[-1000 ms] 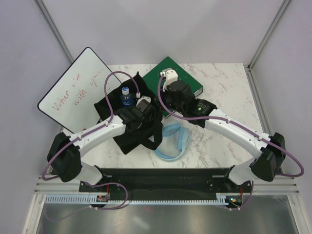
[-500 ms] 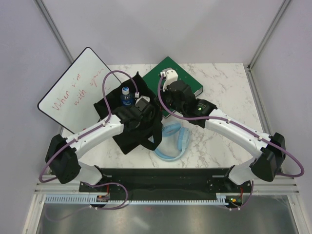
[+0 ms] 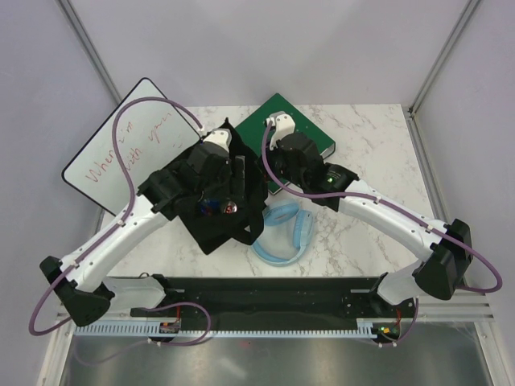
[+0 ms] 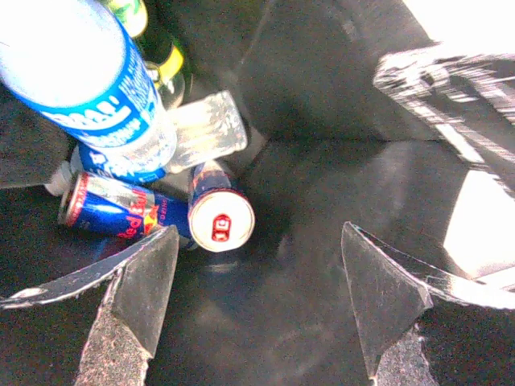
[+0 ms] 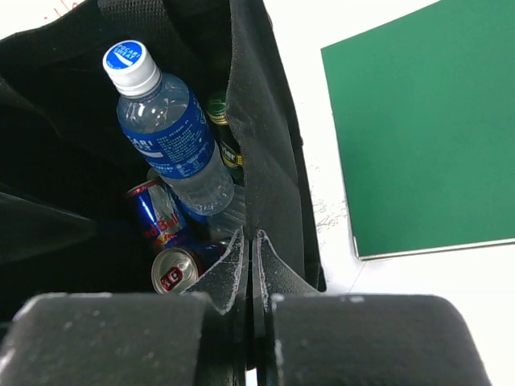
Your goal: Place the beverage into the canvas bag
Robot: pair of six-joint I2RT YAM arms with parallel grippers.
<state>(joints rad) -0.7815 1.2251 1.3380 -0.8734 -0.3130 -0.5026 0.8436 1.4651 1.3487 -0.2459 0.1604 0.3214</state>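
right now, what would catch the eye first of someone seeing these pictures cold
The black canvas bag left of centre stands out, holding a blue-labelled drink bottle and Red Bull cans. The right hand pinches its rim while the open left hand looks down into it. A green binder lies beside it, to the right.

The canvas bag [image 5: 265, 145] was of black cloth, matt and softly creased. Inside it, the bottle [image 5: 173, 149] was of clear, shiny plastic, with a glossy blue label and a smooth white cap. One can [image 4: 221, 219] showed a bright metal top, and the other can [image 4: 113, 213] had a glossy painted side. The fingers [image 4: 137, 289] of the left gripper [image 4: 257, 227] looked black, grainy and rough. The green binder [image 5: 426, 129] had a smooth matt cover.
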